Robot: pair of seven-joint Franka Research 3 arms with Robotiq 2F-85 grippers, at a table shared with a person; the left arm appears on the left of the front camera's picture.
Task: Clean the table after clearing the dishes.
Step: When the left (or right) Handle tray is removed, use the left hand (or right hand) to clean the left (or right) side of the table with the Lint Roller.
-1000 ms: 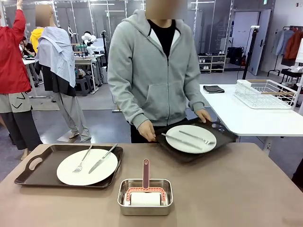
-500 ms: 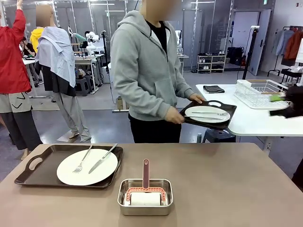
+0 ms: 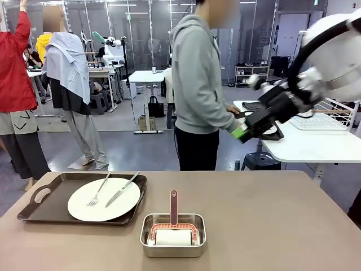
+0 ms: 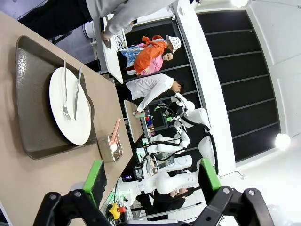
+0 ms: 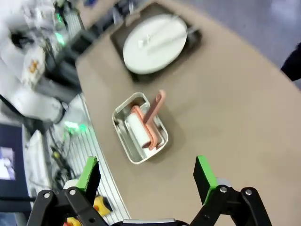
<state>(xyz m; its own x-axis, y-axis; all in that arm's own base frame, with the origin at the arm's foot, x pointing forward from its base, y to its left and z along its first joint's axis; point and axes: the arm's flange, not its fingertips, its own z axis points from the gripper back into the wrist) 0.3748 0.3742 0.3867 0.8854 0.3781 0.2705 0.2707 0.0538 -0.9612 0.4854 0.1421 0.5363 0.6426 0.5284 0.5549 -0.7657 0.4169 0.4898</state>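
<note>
Brown table (image 3: 271,214) fills the lower frame. At lower left, a white plate (image 3: 104,199) with fork (image 3: 98,191) and knife (image 3: 122,189) sits on a dark tray (image 3: 56,186). Since a second ago the person (image 3: 197,84) has turned to the white table (image 3: 304,147) at right, and the right gripper (image 5: 148,176), fingers spread, has swung in at upper right, partly hiding it. The left gripper (image 4: 153,176) is spread too. A steel pan (image 3: 145,234) holding a roller (image 3: 173,226) sits bottom centre.

The plate (image 3: 105,210) is white, its tray (image 3: 59,189) dark brown, the table (image 3: 271,226) taupe.

Right arm (image 3: 333,51): cut off by the edge at 3 o'clock.
Cutlery (image 5: 164,38) on plate (image 5: 141,56): blurred, 12 o'clock.
</note>
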